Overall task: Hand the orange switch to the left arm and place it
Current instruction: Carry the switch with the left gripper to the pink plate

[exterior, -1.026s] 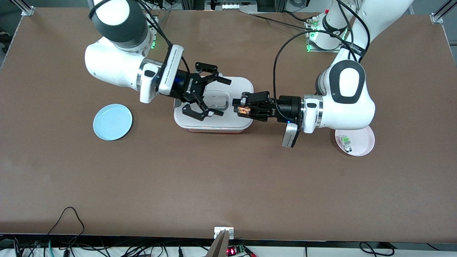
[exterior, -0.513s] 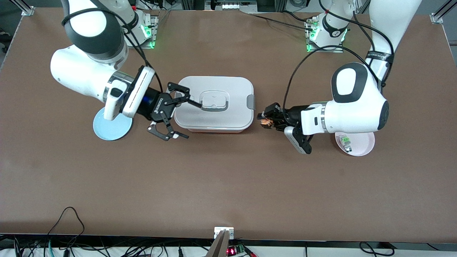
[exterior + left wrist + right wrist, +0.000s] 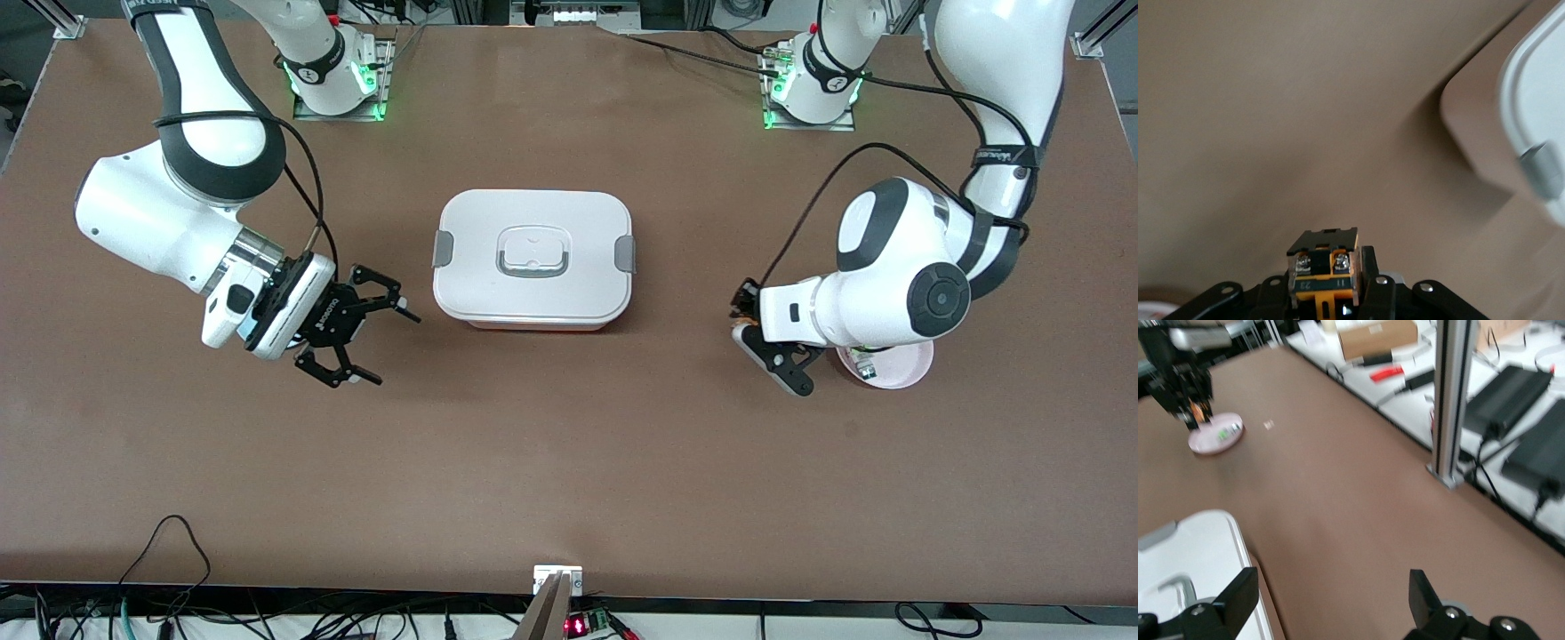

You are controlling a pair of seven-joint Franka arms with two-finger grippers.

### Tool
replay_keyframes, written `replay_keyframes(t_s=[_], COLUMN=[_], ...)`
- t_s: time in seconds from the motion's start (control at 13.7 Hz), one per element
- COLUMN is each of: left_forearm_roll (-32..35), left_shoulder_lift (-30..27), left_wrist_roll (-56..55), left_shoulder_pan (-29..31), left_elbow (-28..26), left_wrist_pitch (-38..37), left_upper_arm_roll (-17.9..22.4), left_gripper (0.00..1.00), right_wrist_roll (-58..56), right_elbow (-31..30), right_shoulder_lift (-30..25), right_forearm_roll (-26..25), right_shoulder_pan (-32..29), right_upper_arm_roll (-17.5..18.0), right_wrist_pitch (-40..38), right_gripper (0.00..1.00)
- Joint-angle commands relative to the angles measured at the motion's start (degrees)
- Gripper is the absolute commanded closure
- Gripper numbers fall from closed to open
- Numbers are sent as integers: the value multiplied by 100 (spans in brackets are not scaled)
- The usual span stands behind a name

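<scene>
One box (image 3: 532, 258); left gripper's (image 3: 1325, 293) fingers pinch one orange switch (image 3: 1323, 269); right gripper's (image 3: 360, 336) fingers spread.

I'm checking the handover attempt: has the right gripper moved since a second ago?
Yes. The right gripper, jaws open, has drawn back from over the box toward the right arm's end of the table, and now sits beside the box, clear of it.

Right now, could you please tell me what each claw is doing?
Left claw: shut on the orange switch.
Right claw: open, empty.
</scene>
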Motion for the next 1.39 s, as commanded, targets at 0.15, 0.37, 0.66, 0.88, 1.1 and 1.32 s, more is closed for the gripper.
replay_keyframes(t_s=[0.15, 0.37, 0.66, 0.88, 1.1, 1.32], left_forearm_roll=[1588, 2147, 2147, 2147, 2156, 2156], left_shoulder_lift=[420, 622, 711, 676, 596, 605], left_wrist_roll=[2094, 3077, 4598, 5031, 5172, 5638], left_shoulder_pan=[639, 1164, 1754, 2019, 2247, 2309], left_elbow=[71, 18, -236, -700, -1010, -1447], left_wrist_pitch=[-118, 171, 427, 996, 1350, 1971], left_upper_arm_roll=[-10, -10, -10, -37, -28, -37], left_gripper=[100, 100, 100, 100, 100, 100], right_wrist_roll=[2704, 4235, 5694, 6531, 6638, 6560], right_elbow=[-80, -27, 95, 901, 1798, 1968], right_shoulder_lift=[-149, -289, -474, -439, -369, -377], right_forearm_roll=[-1976, -2970, -3884, -4728, -5318, -5346], right_shoulder_pan=[-128, -146, -146, -154, -181, -697], right_upper_arm_roll=[44, -184, -501, -554, -563, -624], right_wrist_pitch=[-517, -1220, -1915, -3301, -4638, -5019], right_gripper=[0, 0, 0, 0, 0, 0])
